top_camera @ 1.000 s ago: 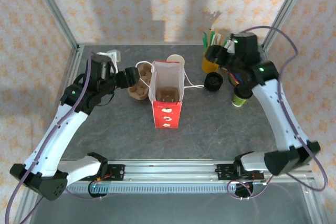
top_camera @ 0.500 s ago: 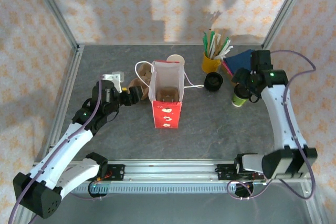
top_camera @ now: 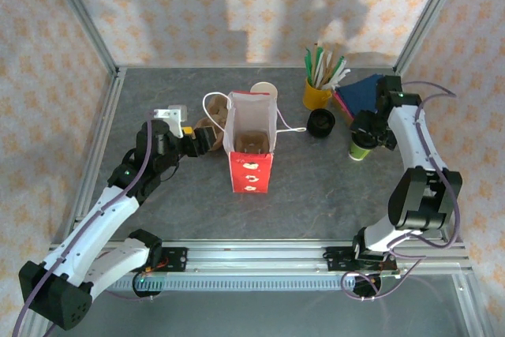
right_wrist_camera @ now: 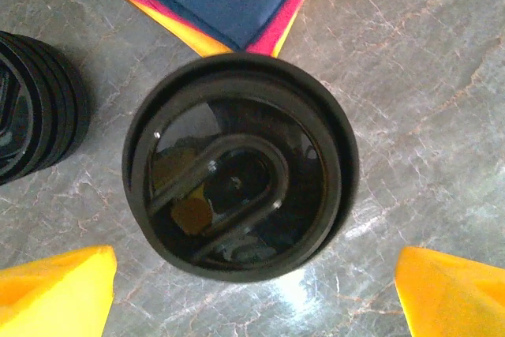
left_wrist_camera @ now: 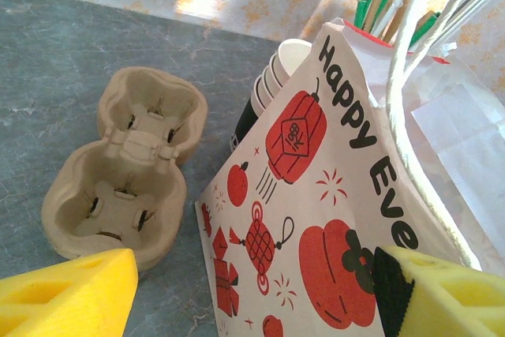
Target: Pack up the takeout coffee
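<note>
Right wrist: R claw (right_wrist_camera: 252, 293) hovering open over takeout coffee (right_wrist_camera: 241, 165) on tabletop (right_wrist_camera: 410, 116); L claw (left_wrist_camera: 252, 293) gaping open by paper bag (left_wrist_camera: 316, 195).

Over on the right side stands the small yellow-green and black paper takeout coffee cup (top_camera: 360, 150), upright on the grey stone-look tabletop (right_wrist_camera: 410, 76). It is capped by a glossy black round lid (right_wrist_camera: 241, 187) with an oval recess (nothing spilled around it). A stack of black ribbed lids (right_wrist_camera: 31, 108) sits near it.
</note>
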`<state>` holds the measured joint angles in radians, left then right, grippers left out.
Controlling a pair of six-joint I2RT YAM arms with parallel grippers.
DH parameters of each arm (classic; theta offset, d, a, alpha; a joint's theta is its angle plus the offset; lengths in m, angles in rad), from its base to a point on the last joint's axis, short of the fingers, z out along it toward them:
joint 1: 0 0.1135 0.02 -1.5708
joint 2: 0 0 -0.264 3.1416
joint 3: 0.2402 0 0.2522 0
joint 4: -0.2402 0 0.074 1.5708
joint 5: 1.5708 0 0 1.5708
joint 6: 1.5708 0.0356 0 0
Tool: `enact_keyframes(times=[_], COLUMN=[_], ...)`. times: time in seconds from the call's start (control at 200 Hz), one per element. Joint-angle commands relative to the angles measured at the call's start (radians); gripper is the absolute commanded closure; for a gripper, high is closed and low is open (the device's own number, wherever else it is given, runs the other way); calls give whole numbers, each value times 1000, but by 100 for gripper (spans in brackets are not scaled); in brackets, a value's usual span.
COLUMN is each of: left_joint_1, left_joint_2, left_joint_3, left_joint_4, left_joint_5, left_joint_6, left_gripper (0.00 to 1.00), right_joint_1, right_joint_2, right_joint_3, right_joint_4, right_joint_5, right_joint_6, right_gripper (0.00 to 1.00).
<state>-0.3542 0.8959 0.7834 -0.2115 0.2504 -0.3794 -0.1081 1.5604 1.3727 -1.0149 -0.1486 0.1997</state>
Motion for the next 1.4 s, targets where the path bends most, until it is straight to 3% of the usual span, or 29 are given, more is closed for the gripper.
enact_keyframes(times=[0.0,0.41,0.841,1.392], left_joint_1=[-8,-6,-2,8], left_joint_2=[-18,4,30,46], left_joint_3=[1,5,14,17], left_joint_4=[12,-2,-15,-14], left_joint_5=[-14,-25,-3,12], left_joint_6=[25,24,26,25], left_gripper=[20,21,21,21], right_joint_1=[-4,-3,-4,-4], right_joint_2=[20,84,102,133], right_joint_3=[58,123,123,111], right_joint_4=[-3,-77,-86,-70], right_joint_5=[-18,-15,29,21], right_joint_6=[-27,-32,-39,-34], right_gripper=[10,18,15,23])
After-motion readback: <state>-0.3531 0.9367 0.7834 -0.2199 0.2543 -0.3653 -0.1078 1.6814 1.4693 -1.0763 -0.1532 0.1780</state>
